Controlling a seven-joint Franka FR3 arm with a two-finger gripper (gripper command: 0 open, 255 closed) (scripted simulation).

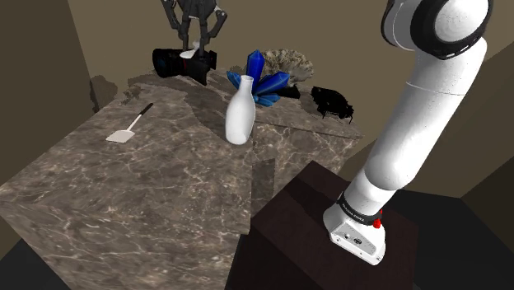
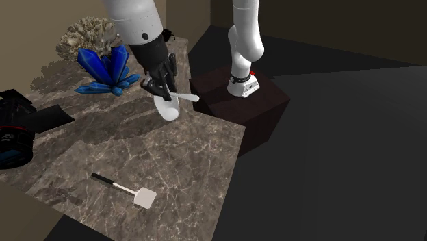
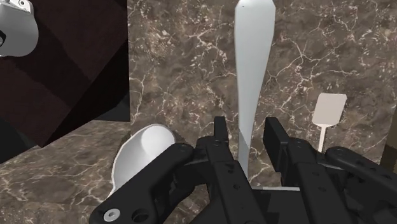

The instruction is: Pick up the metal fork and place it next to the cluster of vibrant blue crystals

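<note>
The gripper [image 3: 248, 133] is seen almost closed. Its two black fingers [image 3: 221, 137] are drawn in to a narrow gap, and the fork [image 3: 253, 57] is clasped between them by its handle. The fork is drawn in plain pale grey-white, and its long body runs straight out past the fingertips. In the second exterior view it is held clear of the marble table [image 2: 171, 164], roughly level, with its free end turned towards that view's right.

Just below the gripper a white bottle [image 1: 239, 115] is stood upright on the table. Whether it is touched by the gripper cannot be told. The cluster of blue crystals [image 2: 104, 68] is found near the gripper, on the second exterior view's left, and apart from the fork.

One fork is counted, as are one bottle and one crystal cluster. One spatula [image 1: 128, 128], with a white blade and a black handle, is laid flat well apart from the rest. One black camera [image 1: 183, 62] is set at the table's far side, and one pale coral-like lump [image 1: 288, 59] is placed behind the crystals. One small black object [image 1: 332, 100], of a kind that cannot be made out, is set beside them. The arm is carried on one dark brown stand [image 1: 305, 222]
</note>
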